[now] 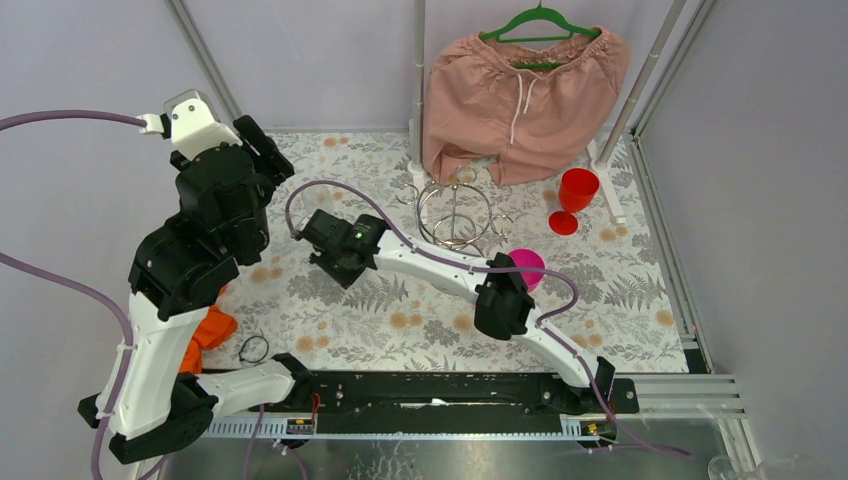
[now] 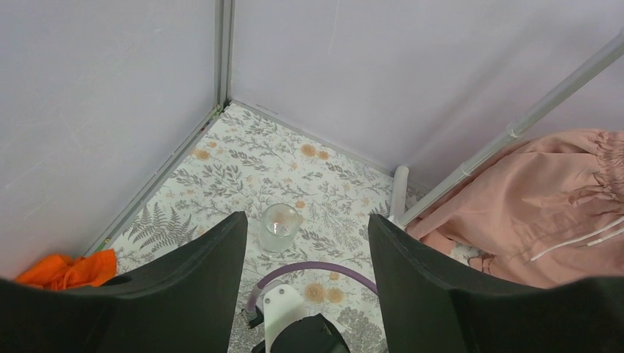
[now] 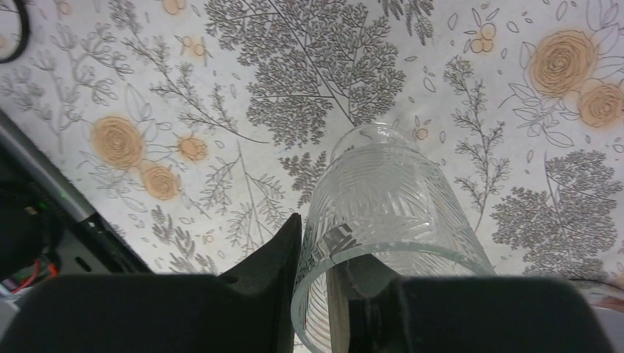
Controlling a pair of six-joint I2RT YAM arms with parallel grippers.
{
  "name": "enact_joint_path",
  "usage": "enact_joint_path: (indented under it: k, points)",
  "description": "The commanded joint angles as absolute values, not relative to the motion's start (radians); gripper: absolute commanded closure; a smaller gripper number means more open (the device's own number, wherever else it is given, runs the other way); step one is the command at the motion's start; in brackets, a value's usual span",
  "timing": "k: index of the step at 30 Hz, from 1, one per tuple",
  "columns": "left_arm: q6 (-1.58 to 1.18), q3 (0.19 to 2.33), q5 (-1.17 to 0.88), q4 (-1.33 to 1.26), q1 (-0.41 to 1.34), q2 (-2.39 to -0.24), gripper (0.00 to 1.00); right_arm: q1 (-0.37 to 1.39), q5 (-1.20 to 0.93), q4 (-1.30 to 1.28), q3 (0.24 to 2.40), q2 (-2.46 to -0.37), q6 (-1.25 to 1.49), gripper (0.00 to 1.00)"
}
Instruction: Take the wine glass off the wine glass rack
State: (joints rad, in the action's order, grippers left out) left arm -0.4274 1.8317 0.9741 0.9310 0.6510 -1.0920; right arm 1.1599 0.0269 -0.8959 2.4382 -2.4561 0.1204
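Below and ahead of the right gripper [image 3: 324,254] the flowered table [image 3: 221,73] lies bare. The clear glass [image 3: 383,191], pinched by its rim and jutting past the fingers, has open room beyond its far end. A black base rail [image 3: 88,243] runs close on the side nearer the arm bases.

The wine glass rack [image 1: 455,215] stands near on this gripper's right. Farther right are a red goblet [image 1: 576,192] and a magenta cup [image 1: 530,265]. The left arm [image 1: 200,240] rises to its left.

The left gripper [image 2: 307,220] hangs high, jaws apart with nothing between them. Two walls [image 2: 110,110] meet in a corner ahead of it. A slanted metal pole [image 2: 515,129] and pink shorts [image 2: 544,206] close off its right. A purple cable [image 2: 316,268] loops below it.
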Motion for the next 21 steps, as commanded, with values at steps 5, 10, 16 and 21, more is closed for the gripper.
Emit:
enact_joint_path:
  k: [5,10,16,21]
  points:
    - [-0.444,1.814,0.960,0.884,0.654,-1.089,0.31,1.168,0.140,-0.926,2.468,-2.443,0.027,1.00]
    - [-0.447,1.809,0.985,0.898,0.655,-1.113,0.32,1.154,0.136,-0.938,2.451,-2.434,0.024,1.00]
    - [-0.448,1.811,0.956,0.897,0.655,-1.133,0.31,1.103,0.029,-0.926,2.398,-2.407,0.064,1.00]
    - [-0.450,1.810,0.954,0.897,0.654,-1.131,0.31,1.073,0.018,-0.971,2.432,-2.414,0.073,1.00]
